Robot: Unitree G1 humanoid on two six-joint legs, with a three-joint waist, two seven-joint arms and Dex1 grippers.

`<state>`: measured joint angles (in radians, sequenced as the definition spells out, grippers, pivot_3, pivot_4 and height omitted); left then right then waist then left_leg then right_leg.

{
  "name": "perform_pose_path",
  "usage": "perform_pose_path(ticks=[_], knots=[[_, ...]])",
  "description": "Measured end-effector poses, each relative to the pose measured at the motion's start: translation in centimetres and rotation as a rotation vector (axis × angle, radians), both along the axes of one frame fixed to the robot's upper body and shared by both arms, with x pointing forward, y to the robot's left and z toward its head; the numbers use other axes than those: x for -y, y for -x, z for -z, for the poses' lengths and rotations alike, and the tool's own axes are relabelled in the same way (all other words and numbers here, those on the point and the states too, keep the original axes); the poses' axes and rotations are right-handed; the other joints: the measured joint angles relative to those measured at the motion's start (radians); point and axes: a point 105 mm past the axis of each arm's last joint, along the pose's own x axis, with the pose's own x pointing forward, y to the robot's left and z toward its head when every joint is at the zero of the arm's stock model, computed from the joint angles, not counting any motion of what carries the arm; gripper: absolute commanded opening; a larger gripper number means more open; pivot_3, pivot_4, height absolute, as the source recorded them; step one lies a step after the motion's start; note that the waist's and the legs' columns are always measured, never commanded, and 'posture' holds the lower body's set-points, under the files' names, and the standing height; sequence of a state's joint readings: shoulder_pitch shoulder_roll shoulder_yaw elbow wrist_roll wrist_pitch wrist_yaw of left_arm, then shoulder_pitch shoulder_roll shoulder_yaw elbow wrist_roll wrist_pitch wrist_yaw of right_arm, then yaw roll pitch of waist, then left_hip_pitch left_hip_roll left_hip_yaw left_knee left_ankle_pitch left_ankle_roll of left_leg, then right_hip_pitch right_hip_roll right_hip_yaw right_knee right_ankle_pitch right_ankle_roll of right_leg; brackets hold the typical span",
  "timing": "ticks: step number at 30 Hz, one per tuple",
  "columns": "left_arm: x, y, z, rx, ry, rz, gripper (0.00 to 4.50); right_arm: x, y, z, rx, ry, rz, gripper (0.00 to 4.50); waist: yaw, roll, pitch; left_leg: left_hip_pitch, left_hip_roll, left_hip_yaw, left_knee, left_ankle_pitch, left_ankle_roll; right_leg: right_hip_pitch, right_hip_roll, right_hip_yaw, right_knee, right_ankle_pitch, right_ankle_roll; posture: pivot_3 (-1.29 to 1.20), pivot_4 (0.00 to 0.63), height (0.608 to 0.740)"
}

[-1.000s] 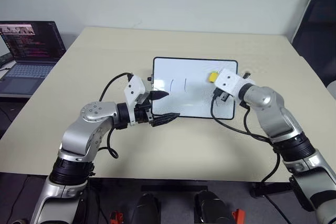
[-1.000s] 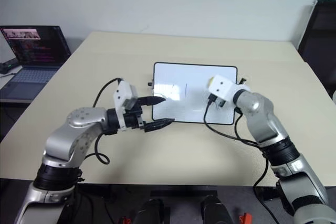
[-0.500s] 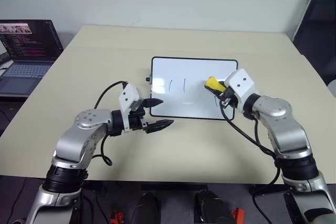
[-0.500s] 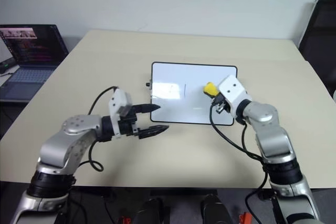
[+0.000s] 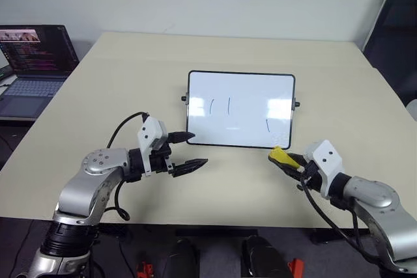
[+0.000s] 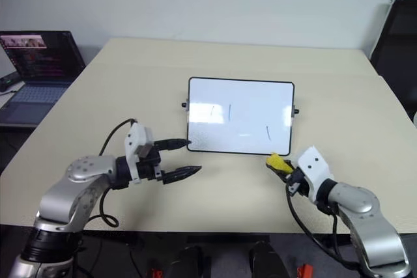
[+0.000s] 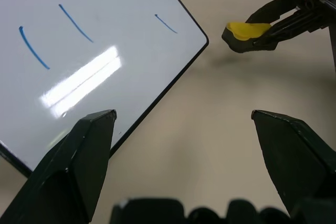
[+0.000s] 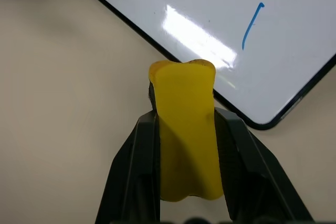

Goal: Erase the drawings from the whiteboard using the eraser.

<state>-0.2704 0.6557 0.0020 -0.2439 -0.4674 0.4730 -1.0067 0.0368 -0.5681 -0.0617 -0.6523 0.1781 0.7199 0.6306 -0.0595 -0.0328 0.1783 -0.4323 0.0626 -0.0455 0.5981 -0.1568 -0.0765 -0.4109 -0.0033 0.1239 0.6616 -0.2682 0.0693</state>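
Yellow eraser point(image 5: 281, 155) (oblong block, dark underside) clamped between fingers of right gripper point(image 5: 290, 159), long axis along fingers, free end pointing toward near edge of whiteboard point(image 5: 240, 109), just off its near right corner, above tan table point(image 5: 130, 76). Whiteboard lies flat, long side across table, black frame. Three thin blue drawings point(image 5: 229, 106) on it, mostly vertical. Left gripper point(image 5: 184, 151) spread wide, holding nothing, near board's near left corner.

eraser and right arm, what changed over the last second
The right claw, shut on the yellow eraser, pulled back off the whiteboard toward the robot and now hangs over the table by the board's near right corner. The left claw stayed open near the board's near left corner. Three blue strokes remain.
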Motion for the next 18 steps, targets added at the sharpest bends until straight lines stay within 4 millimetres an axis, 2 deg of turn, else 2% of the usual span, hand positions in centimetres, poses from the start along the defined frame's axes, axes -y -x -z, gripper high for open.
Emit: perform_pose_path(ticks=[9, 15, 18], knots=[[1.1, 0.0, -0.4, 0.006, -0.006, 0.072, 4.50, -0.4, -1.7, -2.1, 0.130, -0.010, 0.058, 1.09, 0.000, 0.000, 0.000, 0.000, 0.000, 0.000, -0.002, 0.000, 0.000, 0.000, 0.000, 0.000, -0.001, 0.000, 0.000, 0.00, 0.150, 0.740], [1.4, 0.0, 0.4, -0.002, -0.006, 0.093, 4.50, -2.4, -5.6, -2.2, 0.234, 0.118, 0.104, 1.09, -0.006, 0.000, 0.000, 0.000, 0.000, 0.000, -0.001, 0.000, 0.000, 0.000, 0.000, 0.000, 0.000, 0.000, 0.000, 0.00, 0.150, 0.740], [1.3, 0.0, 0.8, -0.003, -0.009, 0.098, 4.50, -2.6, -7.4, -2.7, 0.290, 0.176, 0.133, 1.09, -0.004, 0.000, 0.000, -0.001, 0.000, 0.000, -0.002, 0.000, 0.000, 0.000, 0.000, 0.000, -0.001, 0.000, 0.000, 0.00, 0.150, 0.740]])
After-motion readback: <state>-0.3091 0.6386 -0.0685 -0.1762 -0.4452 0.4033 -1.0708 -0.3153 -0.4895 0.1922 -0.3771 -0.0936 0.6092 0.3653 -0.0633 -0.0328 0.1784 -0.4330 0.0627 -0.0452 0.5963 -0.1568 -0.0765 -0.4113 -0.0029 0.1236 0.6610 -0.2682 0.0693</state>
